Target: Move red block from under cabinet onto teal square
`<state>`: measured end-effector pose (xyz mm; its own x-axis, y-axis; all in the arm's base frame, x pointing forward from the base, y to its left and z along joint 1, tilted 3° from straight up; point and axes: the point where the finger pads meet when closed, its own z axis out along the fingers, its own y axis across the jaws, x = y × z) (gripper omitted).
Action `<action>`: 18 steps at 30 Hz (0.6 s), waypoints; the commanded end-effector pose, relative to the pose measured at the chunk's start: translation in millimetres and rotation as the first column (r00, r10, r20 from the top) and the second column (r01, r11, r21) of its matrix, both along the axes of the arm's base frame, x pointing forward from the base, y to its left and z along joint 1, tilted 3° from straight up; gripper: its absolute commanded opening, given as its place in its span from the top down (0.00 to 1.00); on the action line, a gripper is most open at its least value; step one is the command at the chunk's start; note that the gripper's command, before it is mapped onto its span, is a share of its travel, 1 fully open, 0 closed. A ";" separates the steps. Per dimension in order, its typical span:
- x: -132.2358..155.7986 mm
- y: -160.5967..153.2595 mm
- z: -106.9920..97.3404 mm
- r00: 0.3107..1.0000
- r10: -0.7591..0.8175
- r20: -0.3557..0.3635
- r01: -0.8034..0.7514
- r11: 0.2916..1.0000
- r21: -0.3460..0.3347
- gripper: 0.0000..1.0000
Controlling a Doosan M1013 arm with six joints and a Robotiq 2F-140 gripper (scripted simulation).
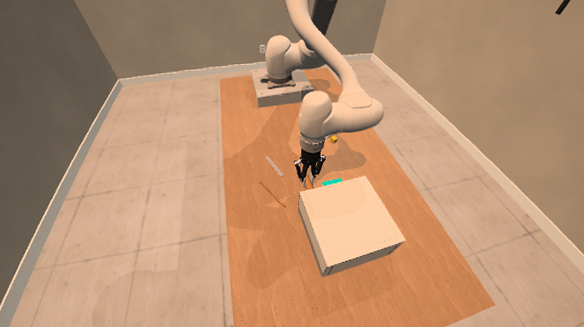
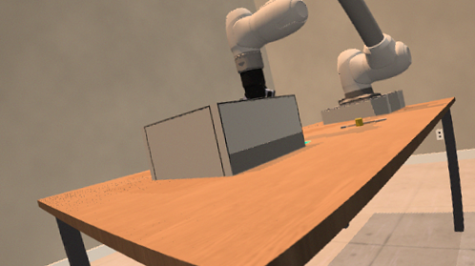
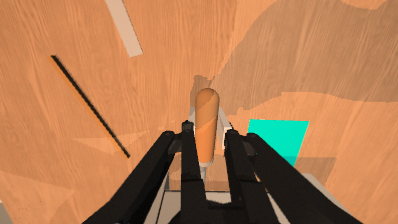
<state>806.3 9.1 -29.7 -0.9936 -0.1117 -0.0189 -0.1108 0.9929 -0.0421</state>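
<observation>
My gripper hangs over the table just behind the back left corner of the beige cabinet. In the wrist view the gripper is shut on an orange handle with a rounded end, held level; a grey part shows below it. The teal square lies on the table right behind the cabinet, partly hidden by it, and in the wrist view the square sits just right of my fingers. The red block is not visible in any view. From the side, the cabinet hides my fingertips.
A flat grey strip and a thin dark stick lie on the table left of the gripper. A small yellow block sits further back, near the arm's base. The table edge is close on the cabinet's right.
</observation>
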 end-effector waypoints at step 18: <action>-5.4 48.6 -1.9 1.000 0.000 0.000 0.000 1.000 0.000 1.00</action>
